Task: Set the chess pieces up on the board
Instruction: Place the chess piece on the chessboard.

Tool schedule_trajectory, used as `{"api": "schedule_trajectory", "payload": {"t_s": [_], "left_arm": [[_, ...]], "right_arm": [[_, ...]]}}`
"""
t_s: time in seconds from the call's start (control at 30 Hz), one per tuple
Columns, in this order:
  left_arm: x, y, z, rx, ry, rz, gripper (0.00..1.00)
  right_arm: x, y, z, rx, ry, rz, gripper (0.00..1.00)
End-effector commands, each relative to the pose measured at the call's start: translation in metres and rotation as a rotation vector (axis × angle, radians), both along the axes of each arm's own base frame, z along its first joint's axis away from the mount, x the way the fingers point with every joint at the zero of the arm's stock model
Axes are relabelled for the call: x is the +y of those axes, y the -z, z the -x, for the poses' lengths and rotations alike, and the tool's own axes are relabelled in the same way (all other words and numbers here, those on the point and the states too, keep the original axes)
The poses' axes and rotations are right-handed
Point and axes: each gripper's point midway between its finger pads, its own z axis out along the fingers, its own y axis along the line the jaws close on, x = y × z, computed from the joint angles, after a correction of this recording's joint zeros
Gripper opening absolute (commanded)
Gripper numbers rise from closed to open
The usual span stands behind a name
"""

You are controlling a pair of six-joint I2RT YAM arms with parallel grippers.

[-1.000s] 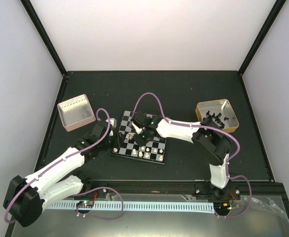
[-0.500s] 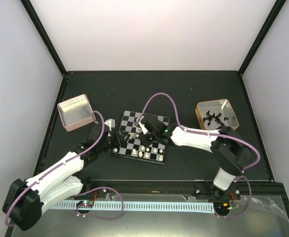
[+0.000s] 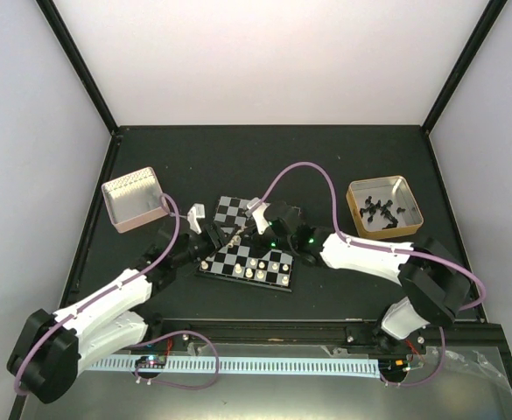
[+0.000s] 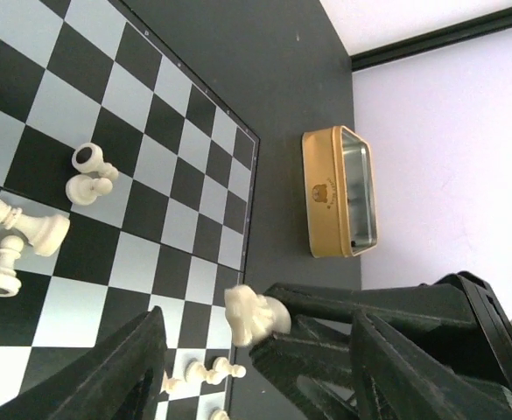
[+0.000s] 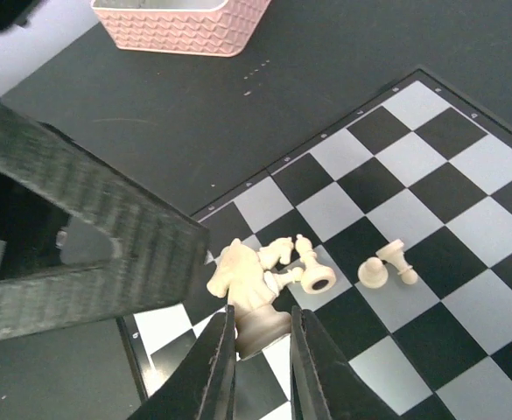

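Light: bright, even, overhead; back wall (image 3: 273,61) nearly blown out. Shadows: soft, short. Glare: mild sheen on board (image 4: 185,188) squares. Focus: top view sharp; left fingers (image 4: 107,376) soft, close-up.

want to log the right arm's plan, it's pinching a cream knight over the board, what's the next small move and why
Probably hold the right tool still so the open left gripper can take the knight, then open. It is pinched by its base over squares near the board's middle, and tipped cream pieces lie just beside it, so a handover in the air seems safest.
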Motion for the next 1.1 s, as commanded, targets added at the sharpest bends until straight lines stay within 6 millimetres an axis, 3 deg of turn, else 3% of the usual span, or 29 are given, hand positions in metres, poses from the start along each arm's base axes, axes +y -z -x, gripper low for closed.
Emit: {"api": "schedule_trajectory", "payload": {"t_s": [0.0,0.27,0.67,0.77,0.9,1.07], "left_arm": [[-0.006,-0.01,-0.005,-0.003,-0.003,0.109,0.57],[-0.005,-0.012,-0.012,-0.001,-0.041,0.131,0.37],[-0.011,-0.017,-0.005,0.038,-0.003,0.17,0.1],[-0.011,-0.015,-0.007,0.03,0.001,0.158,0.03],[-0.009,-0.014,-0.007,-0.018,0.016,0.098,0.02],[-0.008,-0.013,-0.004,-0.1,0.072,-0.086,0.02]], "right_arm": [[0.009,-0.026,0.004,-0.029,-0.035,-0.101,0.13],[0.008,-0.029,0.006,-0.013,-0.028,-0.115,0.14],[0.01,-0.03,0.005,-0.004,-0.025,-0.119,0.15],[0.004,-0.028,0.002,-0.003,0.014,-0.115,0.22],[-0.016,-0.031,-0.009,-0.029,0.138,-0.111,0.47],[-0.05,-0.04,-0.026,-0.074,0.34,-0.111,0.55]]}}
